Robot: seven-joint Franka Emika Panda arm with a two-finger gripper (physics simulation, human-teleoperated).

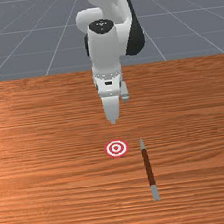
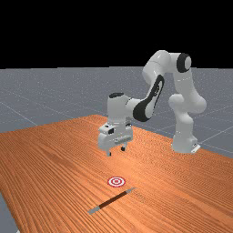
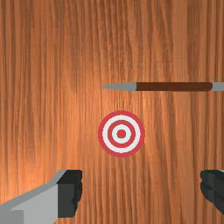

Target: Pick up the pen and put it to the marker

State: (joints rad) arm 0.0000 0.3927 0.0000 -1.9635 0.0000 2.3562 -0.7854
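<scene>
Tool (image 2: 116,151) is open wide, fingers well apart, holding nothing. It's up in the air over the table (image 1: 44,192), pointing straight down: just above centre in the front view, a bit above the marker there; about the middle, left to right, in the far view.

Pen (image 1: 148,166) is flat on the table, lower right of the front view. Grey point towards the top of the frame, brown barrel, grey butt end lower down, slight slant. In the far view it's low, left of centre, running diagonally, point up and to the right.

Marker (image 1: 116,148) is a flat disc with red and white rings, at the front view's middle, below centre. Pen lies beside it, apart, its point the nearest part. Wrist view: marker sits between the tool (image 3: 141,190) and the pen.

Writing: light mark on the arm's (image 2: 157,86) dark strip in the far view, too small to read.
</scene>
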